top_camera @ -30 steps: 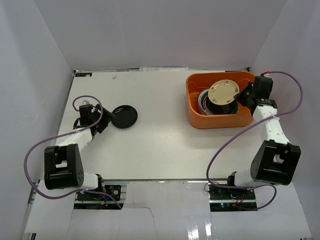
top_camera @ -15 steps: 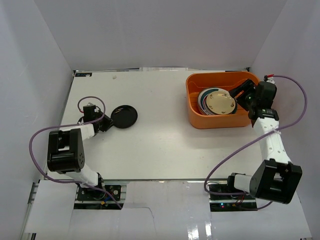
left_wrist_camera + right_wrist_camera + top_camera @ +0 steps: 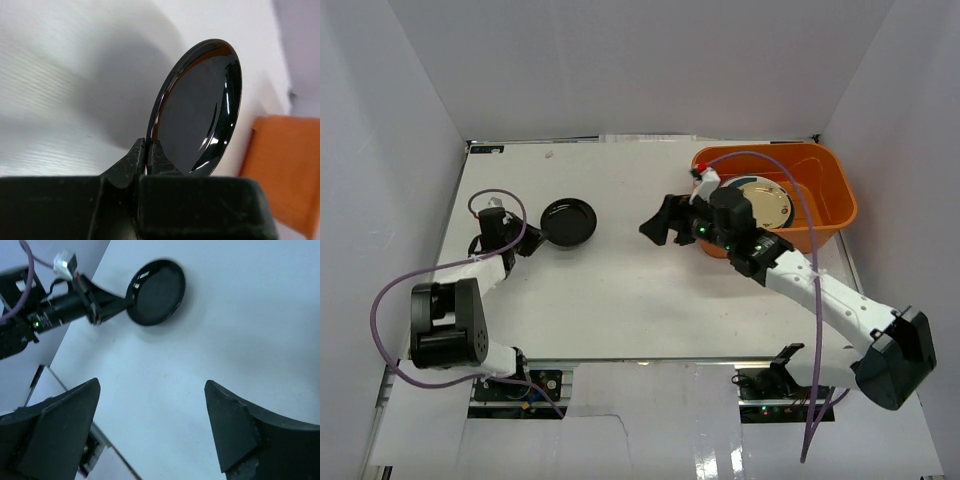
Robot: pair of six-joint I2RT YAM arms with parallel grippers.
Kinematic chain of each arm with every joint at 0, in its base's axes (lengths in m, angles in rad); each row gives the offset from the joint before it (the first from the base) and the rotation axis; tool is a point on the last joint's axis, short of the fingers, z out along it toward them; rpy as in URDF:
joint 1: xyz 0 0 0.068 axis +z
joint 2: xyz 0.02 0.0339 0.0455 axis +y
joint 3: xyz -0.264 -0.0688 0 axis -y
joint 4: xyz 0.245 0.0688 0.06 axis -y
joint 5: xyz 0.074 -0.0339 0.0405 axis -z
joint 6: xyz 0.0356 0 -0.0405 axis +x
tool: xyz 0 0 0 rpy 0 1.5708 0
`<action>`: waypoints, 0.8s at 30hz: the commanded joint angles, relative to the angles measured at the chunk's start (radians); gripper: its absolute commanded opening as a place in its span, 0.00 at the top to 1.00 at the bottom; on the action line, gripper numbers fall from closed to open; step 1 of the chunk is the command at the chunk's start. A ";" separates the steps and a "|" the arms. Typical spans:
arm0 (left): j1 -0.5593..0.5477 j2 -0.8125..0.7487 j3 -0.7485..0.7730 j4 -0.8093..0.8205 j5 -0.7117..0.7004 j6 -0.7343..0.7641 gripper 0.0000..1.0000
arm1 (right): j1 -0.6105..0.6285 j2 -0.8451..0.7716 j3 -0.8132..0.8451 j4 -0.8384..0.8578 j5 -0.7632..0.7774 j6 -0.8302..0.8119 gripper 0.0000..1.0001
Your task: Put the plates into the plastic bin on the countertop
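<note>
Orange plastic bin (image 3: pixel 825 185) is at the back right of the white tabletop (image 3: pixel 620 300), with a gold-tan plate (image 3: pixel 767 203) lying on top inside it. Over on the left there's a glossy black plate (image 3: pixel 568 222), with the left end effector (image 3: pixel 148 152) pinching its rim. Right end effector (image 3: pixel 151 390) is spread wide, gripping nothing, hanging over the tabletop between bin and black plate.

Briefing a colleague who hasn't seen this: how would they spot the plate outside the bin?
On the white countertop, look at the left half, away from the orange bin at right rear. A glossy black plate is there, its rim pinched by the left gripper. It is the only plate outside the bin.
</note>
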 commanded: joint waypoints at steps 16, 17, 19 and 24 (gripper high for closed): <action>-0.025 -0.611 -0.152 -0.028 0.399 -0.047 1.00 | 0.188 0.375 0.240 0.105 -0.031 0.006 0.06; -0.025 -0.622 -0.149 -0.039 0.395 -0.032 1.00 | 0.188 0.375 0.227 0.134 -0.051 0.009 0.08; -0.027 -0.641 -0.137 -0.085 0.364 -0.015 1.00 | 0.188 0.372 0.217 0.160 -0.072 0.017 0.11; -0.038 -0.660 -0.131 -0.090 0.408 -0.020 1.00 | 0.182 0.373 0.220 0.160 -0.002 0.023 0.36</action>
